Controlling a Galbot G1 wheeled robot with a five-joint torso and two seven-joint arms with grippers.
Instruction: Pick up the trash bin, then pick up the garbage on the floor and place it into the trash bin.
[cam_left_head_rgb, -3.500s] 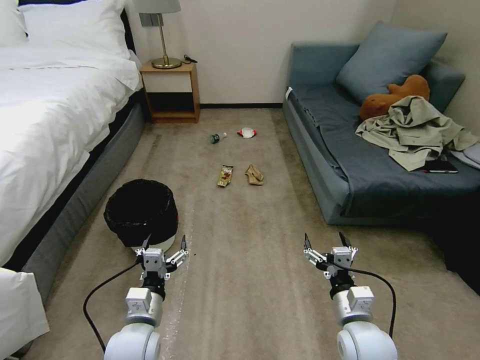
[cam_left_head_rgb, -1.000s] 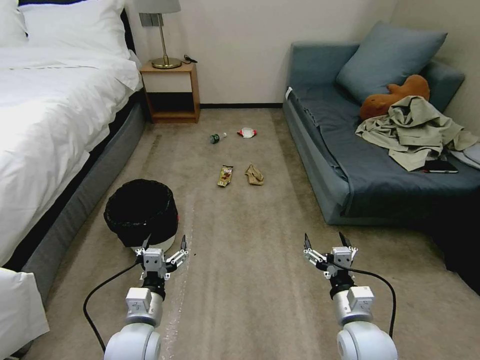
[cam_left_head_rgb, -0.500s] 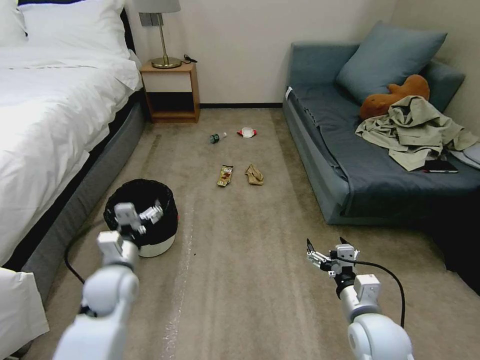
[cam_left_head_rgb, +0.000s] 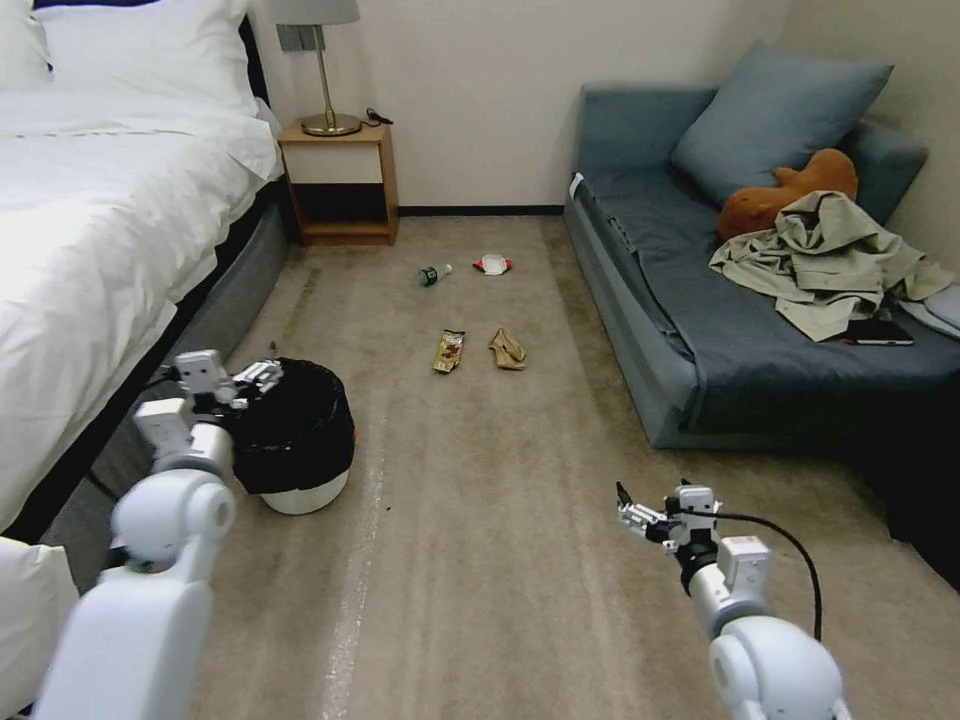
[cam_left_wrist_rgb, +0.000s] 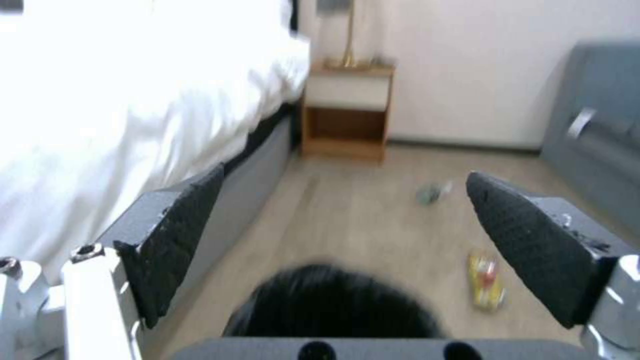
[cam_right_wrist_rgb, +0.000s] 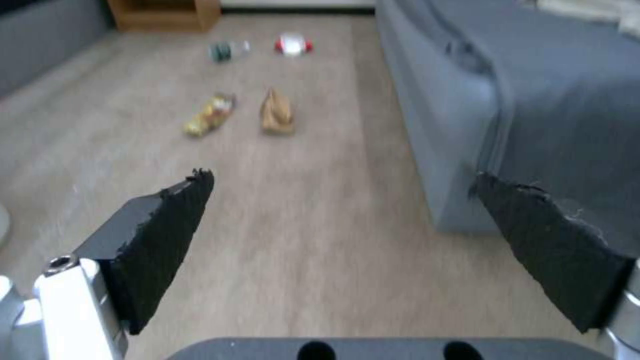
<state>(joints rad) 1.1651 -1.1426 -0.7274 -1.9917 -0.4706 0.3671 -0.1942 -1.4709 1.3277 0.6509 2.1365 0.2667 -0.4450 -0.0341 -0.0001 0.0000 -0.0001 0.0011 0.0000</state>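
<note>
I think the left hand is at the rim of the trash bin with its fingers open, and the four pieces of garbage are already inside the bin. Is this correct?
Not fully. The left hand is at the rim of the trash bin, fingers open, but the garbage is not inside: the head view shows all four pieces lying on the floor beyond the bin.

Head camera looks down the floor (cam_left_head_rgb: 480, 560); both wrist cameras face forward, sharing it.
</note>
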